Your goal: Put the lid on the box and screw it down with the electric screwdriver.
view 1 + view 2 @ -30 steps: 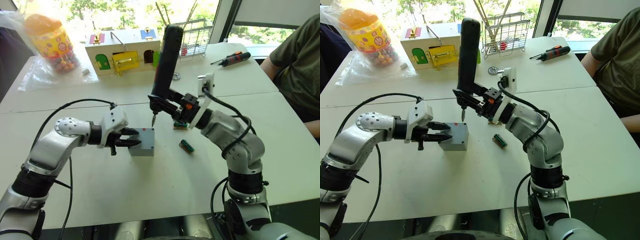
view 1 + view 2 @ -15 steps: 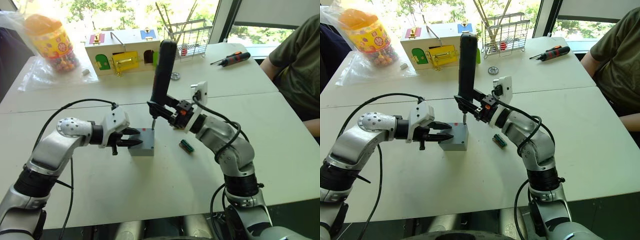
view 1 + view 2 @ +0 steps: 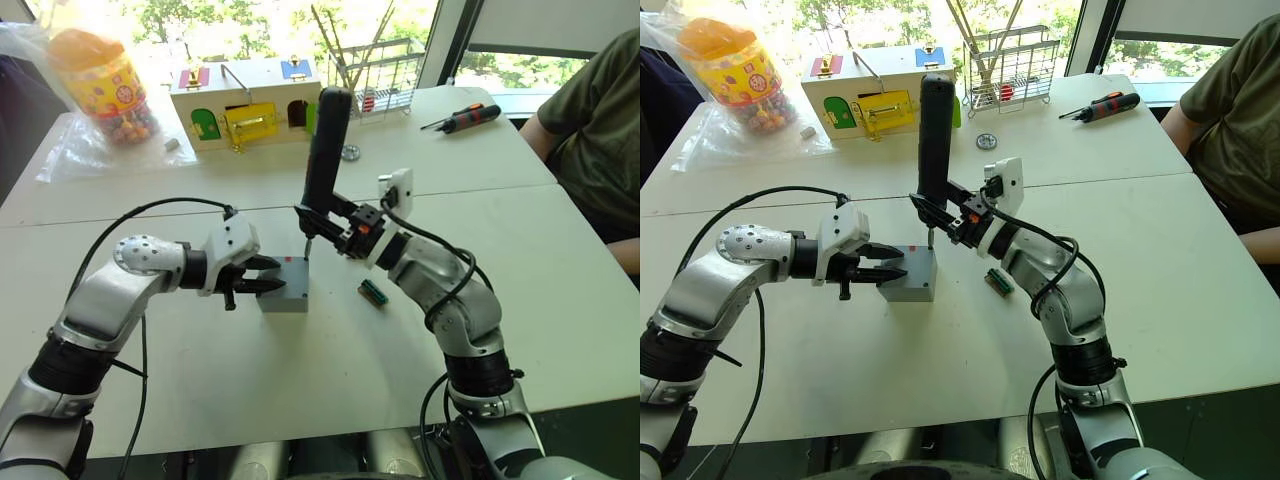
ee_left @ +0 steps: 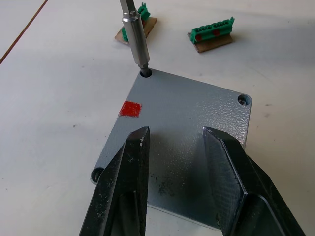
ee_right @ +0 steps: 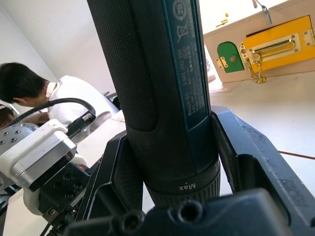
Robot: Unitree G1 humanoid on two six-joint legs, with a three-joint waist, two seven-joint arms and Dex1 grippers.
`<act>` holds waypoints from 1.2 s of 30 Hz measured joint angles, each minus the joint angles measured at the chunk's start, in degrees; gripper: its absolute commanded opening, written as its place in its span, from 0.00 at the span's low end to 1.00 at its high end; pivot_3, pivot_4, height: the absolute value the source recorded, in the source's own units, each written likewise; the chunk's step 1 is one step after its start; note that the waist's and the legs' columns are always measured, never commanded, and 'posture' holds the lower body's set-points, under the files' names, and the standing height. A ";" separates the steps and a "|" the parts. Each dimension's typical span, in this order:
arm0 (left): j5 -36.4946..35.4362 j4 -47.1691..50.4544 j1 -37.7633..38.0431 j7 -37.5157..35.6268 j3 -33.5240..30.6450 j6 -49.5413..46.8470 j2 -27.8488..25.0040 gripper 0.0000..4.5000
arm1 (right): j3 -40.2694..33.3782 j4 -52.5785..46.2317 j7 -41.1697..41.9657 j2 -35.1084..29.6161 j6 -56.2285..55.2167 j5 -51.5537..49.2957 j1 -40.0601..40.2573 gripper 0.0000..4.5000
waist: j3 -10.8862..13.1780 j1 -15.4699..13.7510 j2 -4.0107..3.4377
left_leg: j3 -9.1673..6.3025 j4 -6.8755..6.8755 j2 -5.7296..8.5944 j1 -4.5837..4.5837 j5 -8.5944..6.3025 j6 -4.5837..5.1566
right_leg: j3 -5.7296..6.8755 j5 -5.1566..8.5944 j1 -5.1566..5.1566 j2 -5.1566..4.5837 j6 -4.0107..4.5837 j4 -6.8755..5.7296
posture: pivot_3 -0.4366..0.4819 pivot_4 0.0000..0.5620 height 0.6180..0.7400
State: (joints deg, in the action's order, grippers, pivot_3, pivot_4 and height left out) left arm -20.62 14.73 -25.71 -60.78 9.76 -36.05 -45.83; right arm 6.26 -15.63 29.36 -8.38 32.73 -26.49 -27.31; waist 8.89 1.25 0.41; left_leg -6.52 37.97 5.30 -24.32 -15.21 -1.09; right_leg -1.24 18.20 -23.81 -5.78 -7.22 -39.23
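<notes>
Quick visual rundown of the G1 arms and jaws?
Both arms are silver-grey metal shells with black joint bands and loose black cables. Left gripper: white wrist housing, tapered matte-black jaws, scuffed. Right gripper: black jaws, orange detail, white camera block behind.

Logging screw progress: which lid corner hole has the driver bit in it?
The corner hole nearest the red mark, toward the green connectors. The lid's right-hand corner hole in the left wrist view has a screw in it.

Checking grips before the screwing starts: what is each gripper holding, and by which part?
The right gripper clamps the electric screwdriver round its lower body, just above the bit. The left gripper holds nothing; its open fingers rest over the lid.
</notes>
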 measured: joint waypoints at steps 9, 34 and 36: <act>0.46 -0.02 0.21 0.09 0.41 -0.05 0.84 0.38 | 5.06 0.06 0.93 -1.55 -5.16 5.55 0.47 0.39 | -0.02 0.12 0.01 | 0.01 -0.15 0.00 0.54 -0.02 0.03 | -0.01 0.00 0.44 0.01 0.00 0.03 | 0.48 0.27 1.00; 1.24 -1.09 1.99 1.04 0.74 -0.07 1.40 0.38 | 6.91 4.71 -0.34 0.79 -9.09 8.85 2.54 0.39 | -1.44 -0.07 -0.16 | 0.03 -1.00 -0.19 1.98 -0.25 0.37 | -0.11 0.06 1.57 0.18 0.05 0.92 | 0.48 0.27 1.00; 1.23 -1.08 2.07 1.06 0.74 -0.06 1.43 0.38 | 6.95 4.74 -0.37 0.85 -9.37 9.00 2.70 0.39 | -1.48 -0.09 -0.19 | 0.03 -1.01 -0.19 1.98 -0.26 0.38 | -0.13 0.05 1.57 0.18 0.05 0.94 | 0.48 0.27 1.00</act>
State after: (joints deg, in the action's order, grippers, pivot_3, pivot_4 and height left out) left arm -19.39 13.64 -23.64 -59.73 10.50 -36.11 -44.41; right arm 13.21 -10.90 28.99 -7.53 23.36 -17.49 -24.61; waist 7.41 1.16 0.22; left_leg -6.48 36.97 5.11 -22.35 -15.46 -0.71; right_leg -1.36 18.25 -22.24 -5.60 -7.17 -38.30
